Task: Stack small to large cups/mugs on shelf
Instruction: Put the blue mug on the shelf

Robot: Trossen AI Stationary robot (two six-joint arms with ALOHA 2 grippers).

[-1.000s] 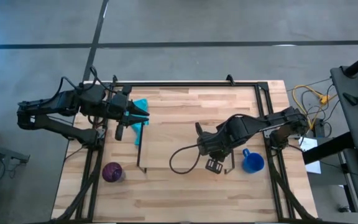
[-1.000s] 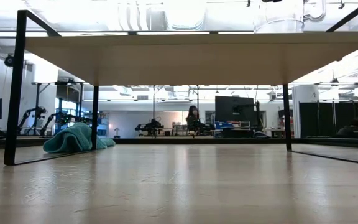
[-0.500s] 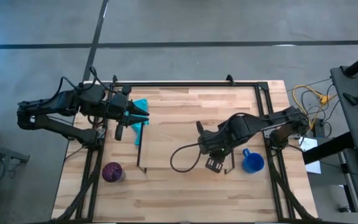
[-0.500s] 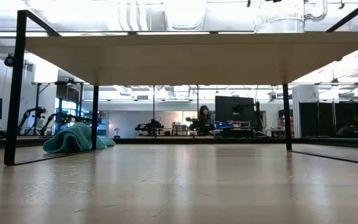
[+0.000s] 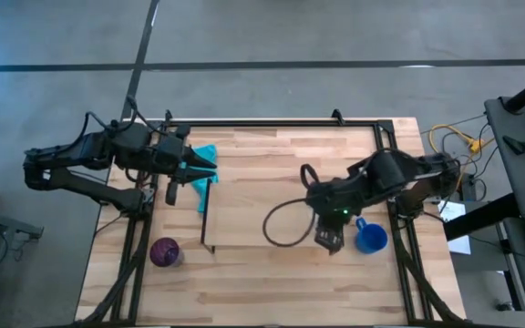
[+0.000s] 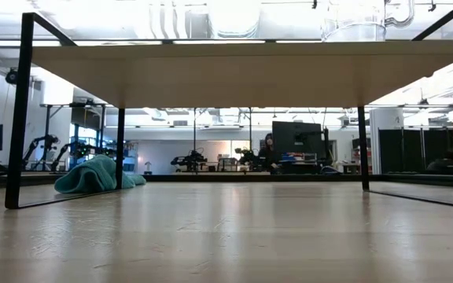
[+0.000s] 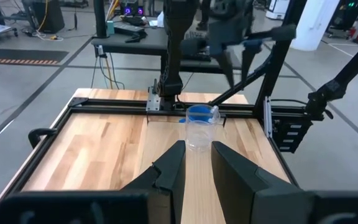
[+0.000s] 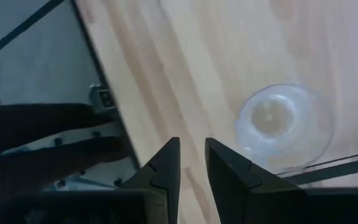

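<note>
The right end effector (image 5: 328, 240) has swung along the shelf (image 5: 235, 196) toward its right end, near the blue mug (image 5: 370, 238), fingers parted and empty. The glass cup (image 8: 284, 127) is released and stands alone on that end of the shelf, so the smallest piece looks placed. It sits upright, long axis vertical, mouth up. The purple cup (image 5: 164, 251) waits on the table. The left end effector (image 5: 210, 169) hovers unclenched and empty over the teal cloth (image 5: 206, 153).

legible text: none. no label, brand, number or sign can be read on any item, surface or screen in these views.
</note>
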